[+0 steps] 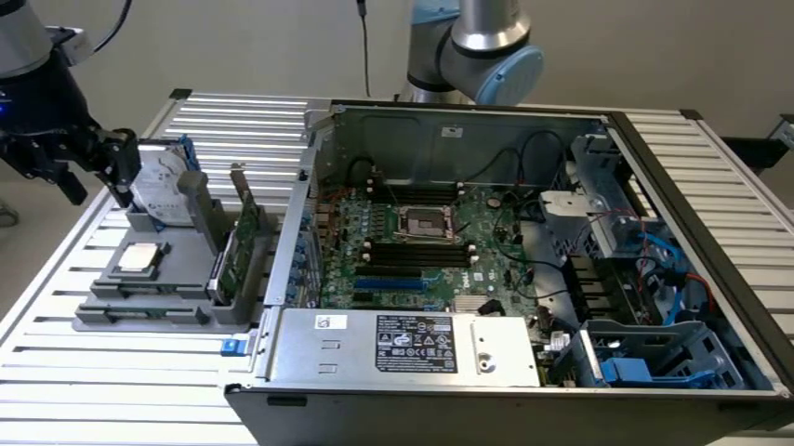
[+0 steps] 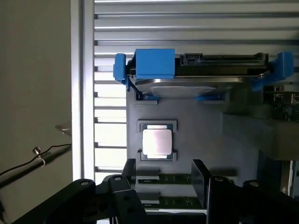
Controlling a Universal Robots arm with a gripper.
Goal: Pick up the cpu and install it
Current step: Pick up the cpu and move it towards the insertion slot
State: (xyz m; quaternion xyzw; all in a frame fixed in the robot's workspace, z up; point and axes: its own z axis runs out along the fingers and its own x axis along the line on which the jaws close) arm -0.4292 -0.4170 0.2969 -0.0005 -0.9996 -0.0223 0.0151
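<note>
The cpu, a small square chip with a silvery top, lies flat in a recess of the grey parts holder at the exterior view's left. In the wrist view the cpu sits just beyond my two black fingers. My gripper hangs above the left side of the holder, higher than the cpu and apart from it. The gripper is open with nothing between its fingers. The motherboard socket lies inside the open computer case.
A hard drive with blue clips stands upright in the holder behind the cpu, shown as the hard drive in the wrist view. Circuit cards stand on edge beside it. The computer case takes up the slatted table's middle and right.
</note>
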